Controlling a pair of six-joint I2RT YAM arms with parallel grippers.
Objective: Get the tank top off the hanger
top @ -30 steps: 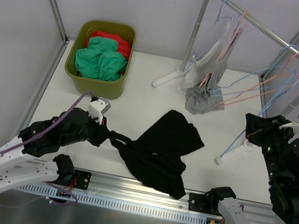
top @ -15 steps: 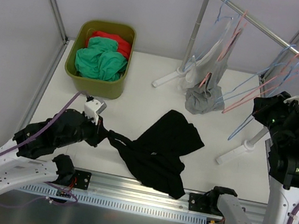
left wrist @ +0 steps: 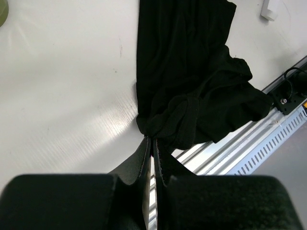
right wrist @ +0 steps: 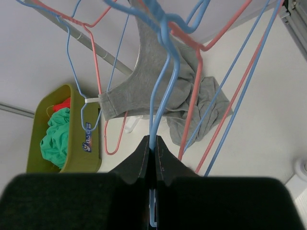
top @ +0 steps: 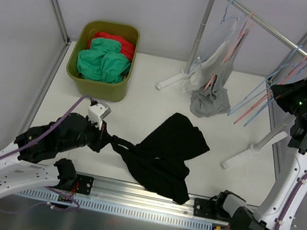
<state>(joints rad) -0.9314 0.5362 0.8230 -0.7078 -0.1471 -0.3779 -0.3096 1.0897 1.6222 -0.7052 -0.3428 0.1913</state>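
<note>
White counter under the rail, and the black tank top lies in a heap near the front edge, well apart from every hanger. By the look of it, the garment is off and we are into the tidy-up.

The left jaws are clenched on a bunched corner of that black cloth, well above the surface, with only a sliver of a gap showing between them in the wrist view. The right jaws are clamped on the wire of a blue hanger, which carries no cloth that I can see.

What does this step want? A clean parting. The blue hanger sits among pink and blue neighbours, just in front of the grey garment hanging from the rail. Any move with it should go slowly and straight, so the hook doesn't snag the other wires. The left side should let go only where the cloth lies flat, away from the metal track at the near edge.

On pose, the left arm lies low and stretched across the counter, wrist held well above it. The right arm rears up tall from its base, wrist bent over toward the rail, its camera looking down past the hangers to the green bin.
</note>
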